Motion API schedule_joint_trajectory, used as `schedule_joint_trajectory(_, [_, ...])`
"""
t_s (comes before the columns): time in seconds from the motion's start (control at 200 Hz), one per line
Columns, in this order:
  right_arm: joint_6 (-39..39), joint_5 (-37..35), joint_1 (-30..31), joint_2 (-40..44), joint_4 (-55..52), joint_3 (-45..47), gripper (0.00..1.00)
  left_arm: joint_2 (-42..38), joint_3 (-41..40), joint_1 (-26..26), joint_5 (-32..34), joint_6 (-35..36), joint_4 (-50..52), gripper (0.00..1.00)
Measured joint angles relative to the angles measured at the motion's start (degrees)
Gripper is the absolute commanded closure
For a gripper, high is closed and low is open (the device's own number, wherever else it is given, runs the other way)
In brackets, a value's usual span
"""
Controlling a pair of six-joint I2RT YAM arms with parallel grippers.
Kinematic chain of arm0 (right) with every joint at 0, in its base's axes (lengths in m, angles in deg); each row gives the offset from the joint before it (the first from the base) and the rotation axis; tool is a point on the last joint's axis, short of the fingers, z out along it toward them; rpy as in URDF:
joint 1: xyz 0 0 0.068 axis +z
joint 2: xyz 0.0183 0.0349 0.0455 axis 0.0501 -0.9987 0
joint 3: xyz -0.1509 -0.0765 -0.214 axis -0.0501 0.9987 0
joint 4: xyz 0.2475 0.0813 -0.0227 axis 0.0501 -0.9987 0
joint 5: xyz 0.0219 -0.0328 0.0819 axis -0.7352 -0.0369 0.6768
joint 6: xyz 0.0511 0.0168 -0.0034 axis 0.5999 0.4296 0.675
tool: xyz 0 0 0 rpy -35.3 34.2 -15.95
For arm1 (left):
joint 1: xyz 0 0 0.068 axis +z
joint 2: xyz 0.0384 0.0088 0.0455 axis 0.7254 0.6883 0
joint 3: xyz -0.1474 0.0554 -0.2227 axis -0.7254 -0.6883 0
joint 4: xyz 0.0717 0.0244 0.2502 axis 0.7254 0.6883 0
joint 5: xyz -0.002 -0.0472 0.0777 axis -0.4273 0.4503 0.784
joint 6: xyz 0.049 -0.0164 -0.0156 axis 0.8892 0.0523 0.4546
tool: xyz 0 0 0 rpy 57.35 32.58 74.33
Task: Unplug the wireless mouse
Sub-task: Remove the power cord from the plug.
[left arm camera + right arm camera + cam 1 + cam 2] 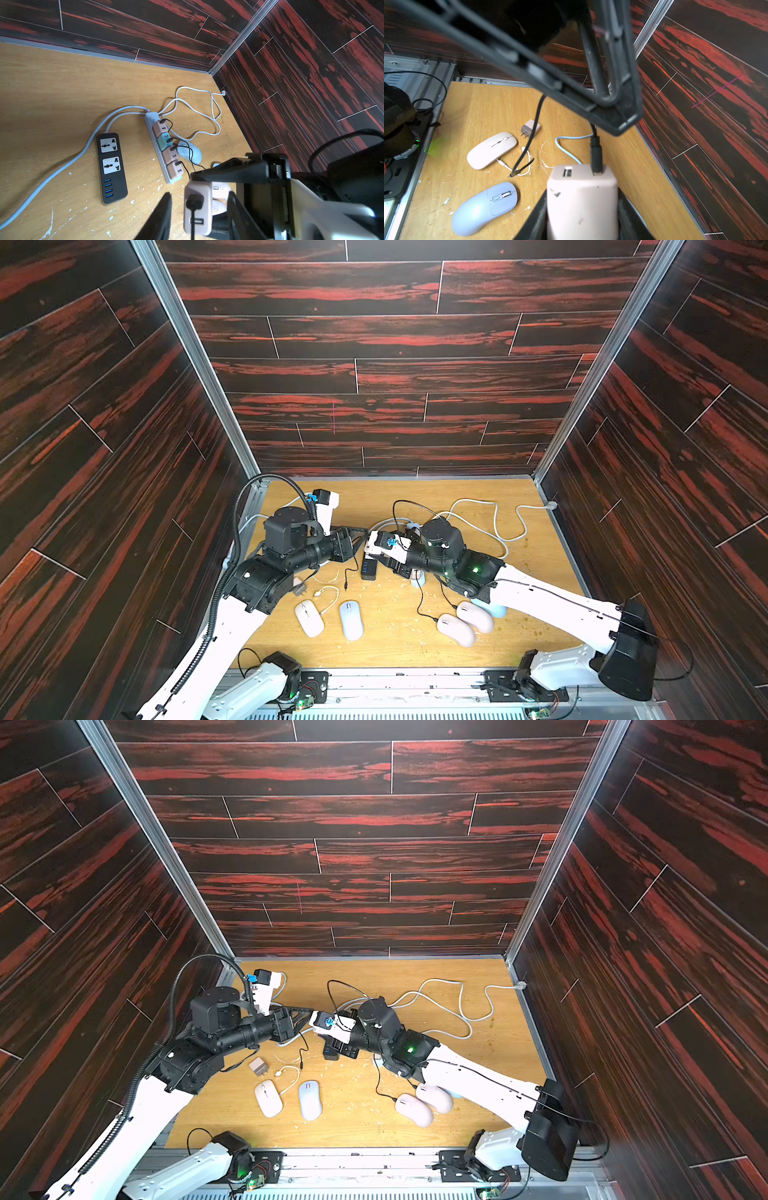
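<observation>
Wireless mouse charger is pinched in the right tool, with the left tool spread open around it.

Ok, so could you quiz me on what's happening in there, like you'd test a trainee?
1. True or false: the right gripper grips a pink charger.
2. What is plugged into that charger? A) a black cable B) a white cable C) nothing
3. How many other chargers sit in the pale power strip?
Key: 1 true; 2 A; 3 four.
</observation>
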Motion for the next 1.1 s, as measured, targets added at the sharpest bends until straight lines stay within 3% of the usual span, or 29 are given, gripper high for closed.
schedule_joint_trajectory(0.085, [0.0,0.1,0.0,0.0,-0.1,0.0,0.81,0.7,0.0,0.0,0.1,0.0,0.0,0.66])
schedule_joint_trajectory(0.661, [0.3,0.7,0.1,0.8,-0.7,0.1,0.83,3.0,0.0,0.0,0.0,-0.4,0.1,0.67])
schedule_joint_trajectory(0.726, [0.4,0.8,0.2,0.8,-0.7,0.1,0.83,3.0,0.0,0.0,-0.2,-0.4,0.1,0.63])
schedule_joint_trajectory(0.837, [0.4,0.9,0.3,0.8,-0.6,0.1,0.83,3.4,0.0,0.0,-0.2,-0.2,0.1,0.45])
schedule_joint_trajectory(0.927, [0.4,1.0,0.4,0.8,-0.6,0.1,0.83,3.7,-0.1,0.0,-0.1,-0.7,0.5,0.41])
schedule_joint_trajectory(0.977, [0.4,0.9,0.4,0.8,-0.6,0.1,0.84,3.8,-0.2,0.0,0.0,-0.6,0.8,0.42])
schedule_joint_trajectory(1.097, [0.4,1.0,0.4,0.8,-0.6,0.1,0.84,3.7,-0.3,0.0,0.3,-0.6,0.9,0.54])
